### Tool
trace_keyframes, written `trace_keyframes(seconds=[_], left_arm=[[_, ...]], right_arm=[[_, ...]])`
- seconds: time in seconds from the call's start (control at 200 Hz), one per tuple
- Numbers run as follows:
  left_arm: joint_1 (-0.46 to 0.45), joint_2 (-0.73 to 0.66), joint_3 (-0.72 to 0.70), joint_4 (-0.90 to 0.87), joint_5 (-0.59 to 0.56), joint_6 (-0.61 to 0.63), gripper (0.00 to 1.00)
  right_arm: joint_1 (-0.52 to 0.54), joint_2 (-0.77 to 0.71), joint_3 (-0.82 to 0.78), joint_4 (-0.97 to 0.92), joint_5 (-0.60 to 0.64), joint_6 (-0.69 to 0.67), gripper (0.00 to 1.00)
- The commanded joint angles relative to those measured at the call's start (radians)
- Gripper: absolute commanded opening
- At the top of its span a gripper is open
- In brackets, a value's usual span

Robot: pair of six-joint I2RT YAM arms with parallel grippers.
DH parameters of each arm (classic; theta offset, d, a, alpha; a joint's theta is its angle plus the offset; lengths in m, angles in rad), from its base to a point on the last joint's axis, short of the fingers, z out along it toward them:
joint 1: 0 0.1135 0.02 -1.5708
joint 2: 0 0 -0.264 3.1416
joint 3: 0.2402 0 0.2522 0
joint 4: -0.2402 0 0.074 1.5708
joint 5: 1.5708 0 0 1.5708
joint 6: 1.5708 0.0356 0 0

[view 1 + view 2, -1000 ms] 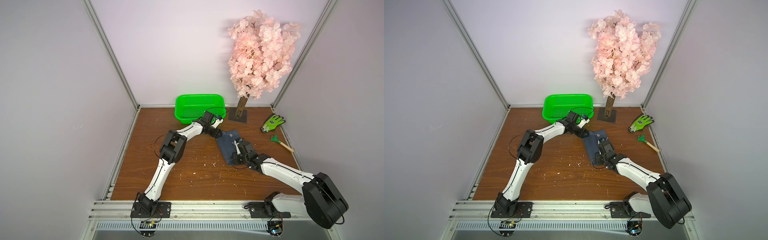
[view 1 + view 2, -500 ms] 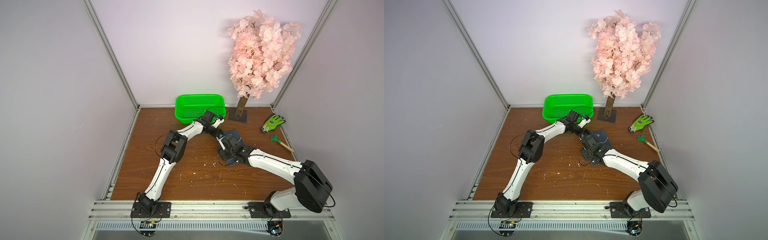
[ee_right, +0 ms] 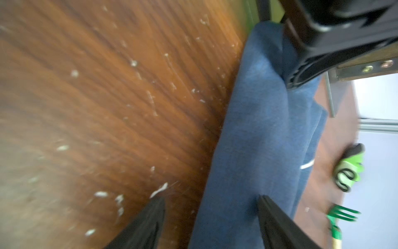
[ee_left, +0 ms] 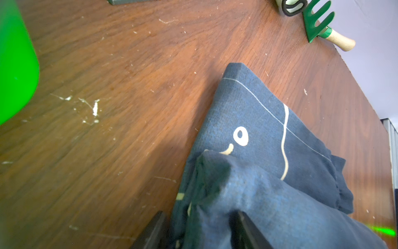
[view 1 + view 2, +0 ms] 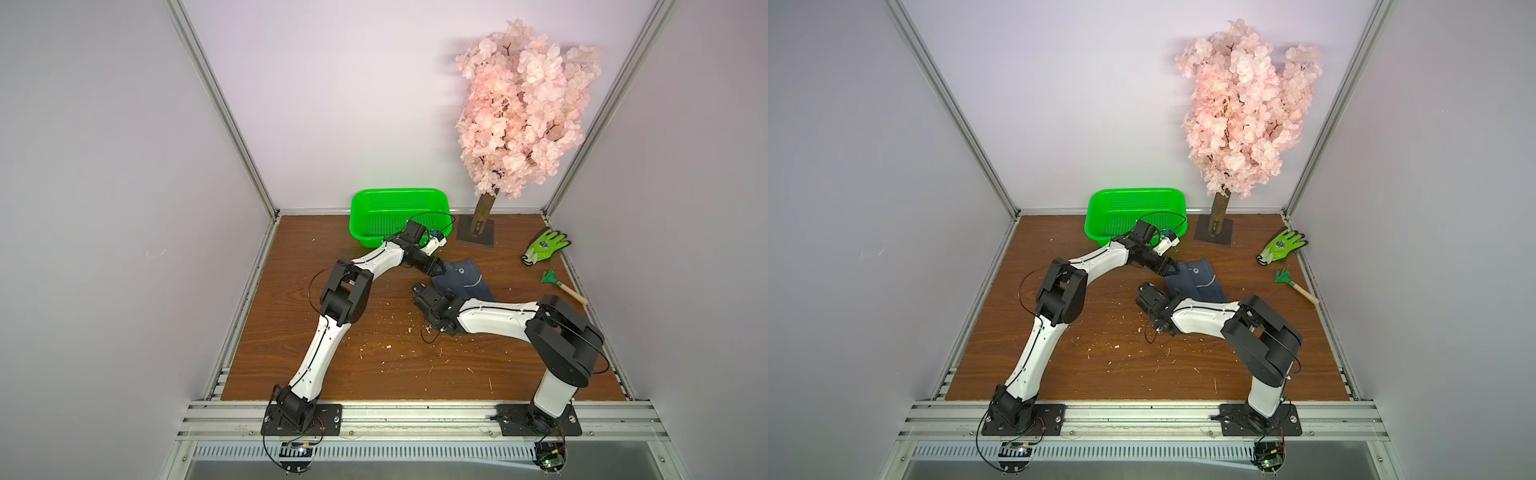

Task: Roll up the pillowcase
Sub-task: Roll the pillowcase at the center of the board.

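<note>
Currently mid-roll: pinches pillowcase (image 4: 258,120) fold in left gripper (image 4: 199,217), straddles its edge with right gripper (image 3: 212,201) wide; next likely needs closing, rolling onward.

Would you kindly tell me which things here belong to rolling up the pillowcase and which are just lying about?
Job: pillowcase; left gripper, clamped on it; right gripper, open.
Lying about: green basket; blossom tree; glove; small rake.

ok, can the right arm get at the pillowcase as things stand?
Probably yes. The right gripper is open right at the pillowcase edge, with nothing between them; the left gripper pinches the cloth farther along, clear of it.
</note>
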State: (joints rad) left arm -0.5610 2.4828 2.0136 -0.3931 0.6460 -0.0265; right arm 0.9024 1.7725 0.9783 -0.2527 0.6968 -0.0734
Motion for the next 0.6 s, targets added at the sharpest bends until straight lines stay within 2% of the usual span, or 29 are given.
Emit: trace_keyframes(seconds=[0.0,0.145,0.255,0.38,0.485,0.595], left_arm=[[0.008,0.05,-0.001,-0.095,0.018,-0.009,0.55],[0.012,0.054,-0.001,-0.093,0.024,-0.01,0.55],[0.016,0.053,-0.002,-0.099,0.023,-0.007,0.55],[0.017,0.05,-0.001,-0.102,0.023,-0.003,0.55],[0.017,0.036,-0.003,-0.105,0.029,0.003,0.56],[0.013,0.002,-0.007,-0.105,0.013,0.007,0.57]], right_arm=[[0.007,0.03,0.025,-0.039,0.107,-0.023,0.74],[0.013,0.074,0.011,-0.038,0.122,-0.019,0.71],[0.012,0.101,-0.001,-0.046,0.124,-0.007,0.64],[0.013,0.107,0.002,-0.058,0.115,0.018,0.47],[0.01,0.093,0.015,-0.054,0.097,0.033,0.24],[0.001,0.074,0.052,-0.08,0.058,0.074,0.16]])
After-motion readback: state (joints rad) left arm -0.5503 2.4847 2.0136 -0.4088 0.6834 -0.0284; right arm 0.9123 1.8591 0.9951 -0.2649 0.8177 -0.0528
